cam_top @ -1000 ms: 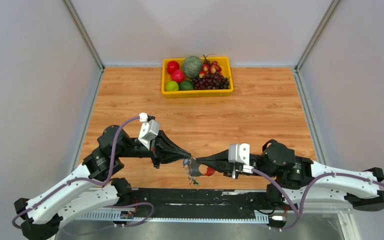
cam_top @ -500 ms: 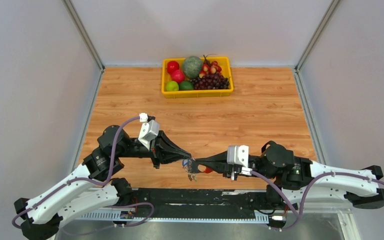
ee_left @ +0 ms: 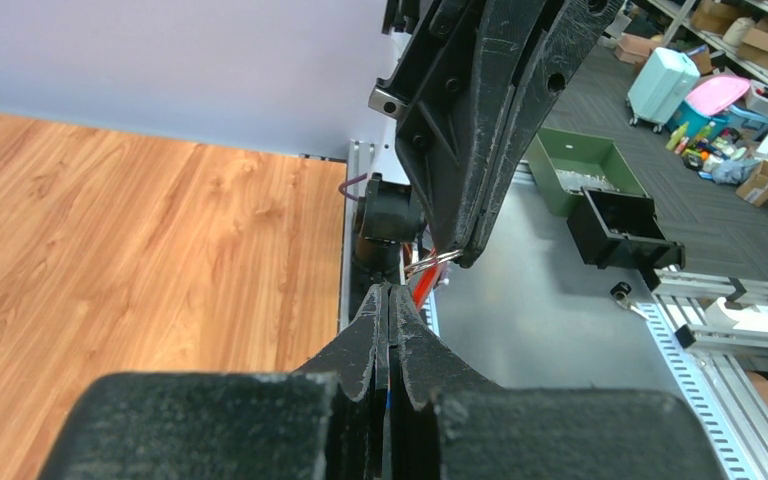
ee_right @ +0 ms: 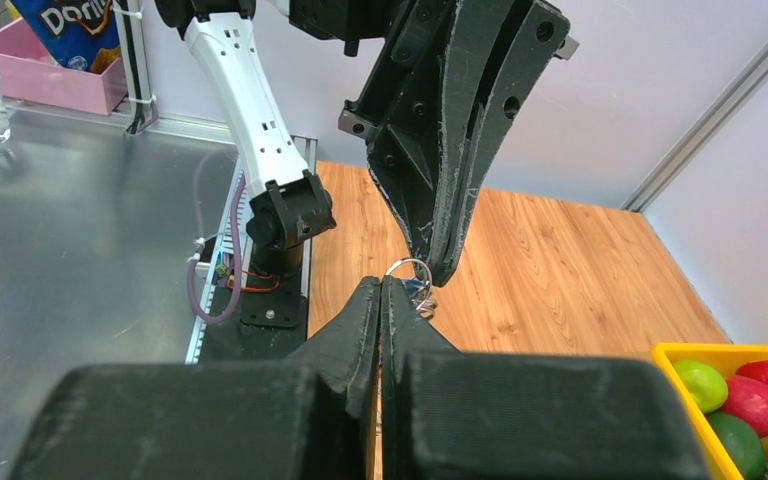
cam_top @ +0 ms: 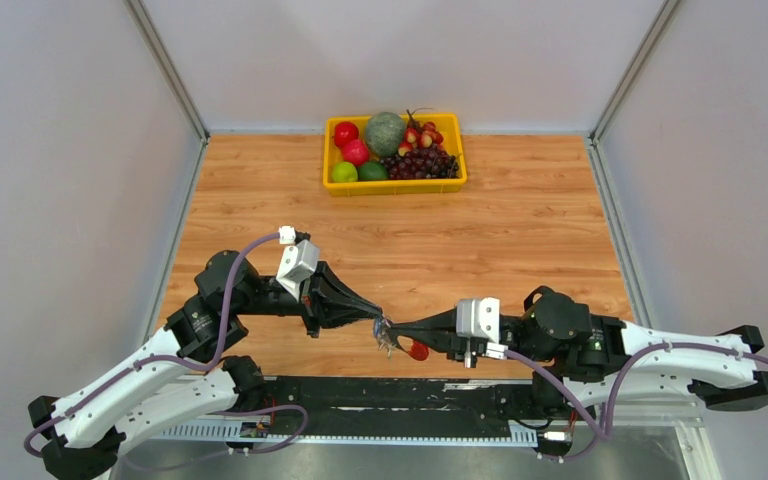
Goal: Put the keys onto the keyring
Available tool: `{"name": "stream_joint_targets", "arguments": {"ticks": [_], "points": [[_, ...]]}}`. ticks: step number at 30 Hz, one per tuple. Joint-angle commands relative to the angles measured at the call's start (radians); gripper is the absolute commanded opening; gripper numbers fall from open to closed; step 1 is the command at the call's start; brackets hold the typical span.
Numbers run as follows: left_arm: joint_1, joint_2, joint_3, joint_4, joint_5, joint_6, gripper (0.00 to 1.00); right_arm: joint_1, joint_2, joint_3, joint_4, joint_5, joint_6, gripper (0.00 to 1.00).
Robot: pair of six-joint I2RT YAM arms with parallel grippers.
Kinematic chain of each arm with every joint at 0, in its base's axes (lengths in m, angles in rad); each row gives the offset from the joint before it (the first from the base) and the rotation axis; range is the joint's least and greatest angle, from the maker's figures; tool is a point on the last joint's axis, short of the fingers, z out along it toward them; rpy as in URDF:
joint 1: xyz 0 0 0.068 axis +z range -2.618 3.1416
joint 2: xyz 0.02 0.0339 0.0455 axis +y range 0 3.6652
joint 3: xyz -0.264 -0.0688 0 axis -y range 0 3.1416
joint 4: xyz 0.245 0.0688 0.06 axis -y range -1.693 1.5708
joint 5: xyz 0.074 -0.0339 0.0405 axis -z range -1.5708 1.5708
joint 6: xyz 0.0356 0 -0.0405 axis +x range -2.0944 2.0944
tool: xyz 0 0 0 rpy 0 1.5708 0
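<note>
I have the left gripper [cam_top: 375, 316] and right gripper [cam_top: 401, 328] pinched shut, tips meeting at the ring [ee_right: 407, 268] to thread the red key [cam_top: 418, 350]; who holds what, unclear.

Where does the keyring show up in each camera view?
Top: keyring low centre, between left claw and right claw tips.
Left wrist: mid-frame, at the right claw's tip.
Right wrist: mid-frame, by the left claw's tip.
Shared landmark: the wooden table.
</note>
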Motion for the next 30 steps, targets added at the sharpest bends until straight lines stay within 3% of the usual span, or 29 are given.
{"name": "stream_joint_targets", "arguments": {"ticks": [1, 30], "points": [[-0.001, 0.003, 0.021, 0.032, 0.009, 0.002, 0.00, 0.018, 0.003, 0.054, 0.039, 0.022, -0.020, 0.00], [-0.001, 0.005, 0.017, 0.036, 0.023, -0.005, 0.00, 0.079, 0.019, 0.079, 0.016, 0.087, -0.036, 0.00]]}}
